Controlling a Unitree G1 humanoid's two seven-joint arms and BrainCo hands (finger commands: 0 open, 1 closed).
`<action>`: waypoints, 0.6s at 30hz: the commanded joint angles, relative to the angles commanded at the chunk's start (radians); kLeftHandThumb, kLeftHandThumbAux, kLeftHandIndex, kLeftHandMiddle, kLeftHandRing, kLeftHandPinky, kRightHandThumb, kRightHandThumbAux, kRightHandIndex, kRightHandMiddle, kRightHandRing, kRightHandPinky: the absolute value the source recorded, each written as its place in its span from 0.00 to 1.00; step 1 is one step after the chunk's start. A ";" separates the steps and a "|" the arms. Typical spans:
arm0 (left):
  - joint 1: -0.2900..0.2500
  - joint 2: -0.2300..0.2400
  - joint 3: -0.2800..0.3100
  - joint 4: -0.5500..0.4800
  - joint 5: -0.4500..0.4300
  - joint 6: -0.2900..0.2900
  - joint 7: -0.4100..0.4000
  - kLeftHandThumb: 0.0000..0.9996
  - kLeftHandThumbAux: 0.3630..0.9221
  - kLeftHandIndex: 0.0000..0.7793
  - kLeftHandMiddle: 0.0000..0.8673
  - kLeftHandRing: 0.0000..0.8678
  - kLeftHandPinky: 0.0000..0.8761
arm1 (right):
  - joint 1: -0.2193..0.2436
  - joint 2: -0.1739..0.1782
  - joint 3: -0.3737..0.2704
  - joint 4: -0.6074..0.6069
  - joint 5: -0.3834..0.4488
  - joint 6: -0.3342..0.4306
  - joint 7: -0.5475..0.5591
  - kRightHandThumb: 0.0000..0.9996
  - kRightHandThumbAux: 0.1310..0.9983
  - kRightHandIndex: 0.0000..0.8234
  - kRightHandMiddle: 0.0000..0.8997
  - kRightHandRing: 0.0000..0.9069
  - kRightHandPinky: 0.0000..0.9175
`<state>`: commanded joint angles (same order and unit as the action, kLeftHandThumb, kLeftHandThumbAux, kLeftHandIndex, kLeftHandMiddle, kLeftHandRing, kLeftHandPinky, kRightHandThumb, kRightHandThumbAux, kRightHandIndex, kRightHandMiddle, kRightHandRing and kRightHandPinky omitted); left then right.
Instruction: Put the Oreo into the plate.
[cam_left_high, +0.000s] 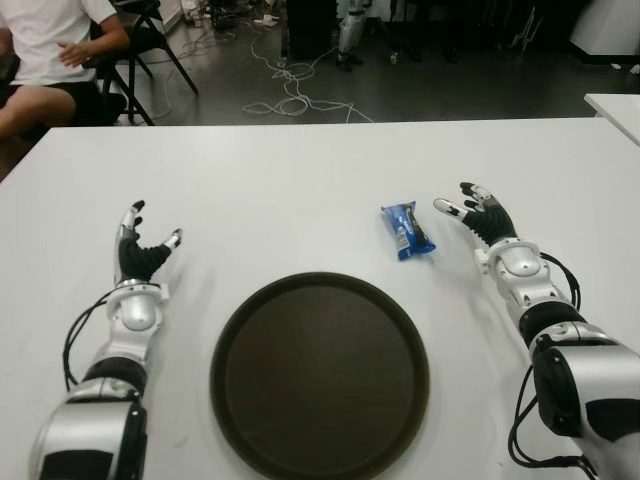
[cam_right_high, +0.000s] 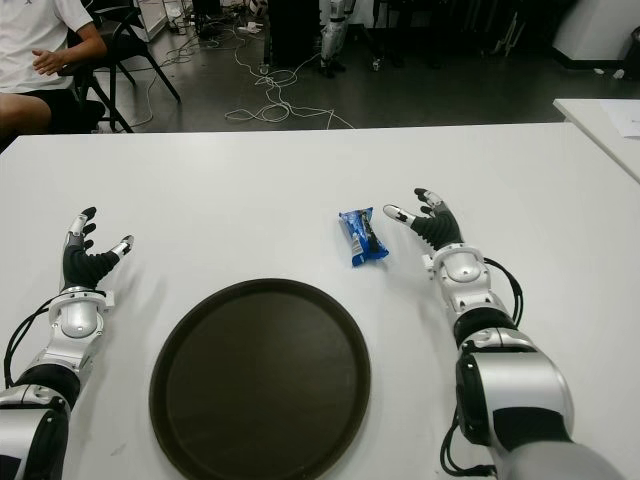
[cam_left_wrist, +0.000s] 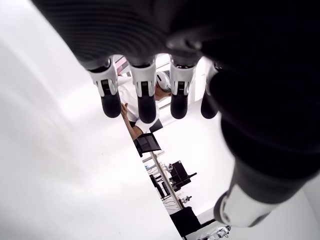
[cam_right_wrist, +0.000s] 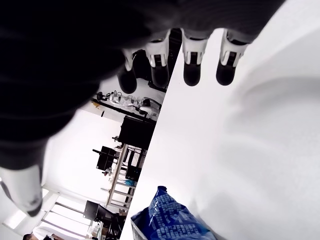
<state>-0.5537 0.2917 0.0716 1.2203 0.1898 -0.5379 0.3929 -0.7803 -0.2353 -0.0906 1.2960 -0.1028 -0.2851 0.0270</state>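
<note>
Plate (cam_left_high: 320, 375) is set nearest, empty; Oreo (cam_left_high: 408, 230) is flanked by spread right hand (cam_left_high: 482, 218), ungrasped; left hand (cam_left_high: 140, 252) is spread beside plate.

A white table (cam_left_high: 300, 180) fills the foreground. Beyond it, dark floor (cam_left_high: 450, 90) carries tangled white cables (cam_left_high: 290, 95) at twelve o'clock. A seated person (cam_left_high: 45, 60) and black chair (cam_left_high: 150, 40) sit at ten o'clock.

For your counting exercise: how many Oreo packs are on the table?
1. The Oreo pack lies on the table, just beyond the plate, beside the open right hand. None appear hidden.
</note>
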 joint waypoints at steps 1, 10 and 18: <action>0.000 0.000 0.000 0.000 0.000 0.000 0.000 0.00 0.75 0.10 0.12 0.09 0.05 | 0.000 0.000 0.000 0.000 0.000 0.001 -0.001 0.00 0.53 0.10 0.04 0.00 0.00; -0.002 -0.001 0.005 0.002 -0.006 0.001 -0.010 0.00 0.73 0.09 0.11 0.08 0.05 | 0.000 0.001 0.002 -0.001 -0.003 0.002 -0.004 0.00 0.51 0.08 0.03 0.00 0.00; 0.000 -0.001 0.008 0.000 -0.011 -0.003 -0.016 0.00 0.74 0.09 0.11 0.08 0.05 | 0.001 0.001 0.007 -0.002 -0.007 -0.001 -0.009 0.00 0.52 0.09 0.03 0.00 0.00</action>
<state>-0.5538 0.2906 0.0798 1.2205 0.1786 -0.5411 0.3770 -0.7793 -0.2344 -0.0839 1.2939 -0.1102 -0.2860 0.0184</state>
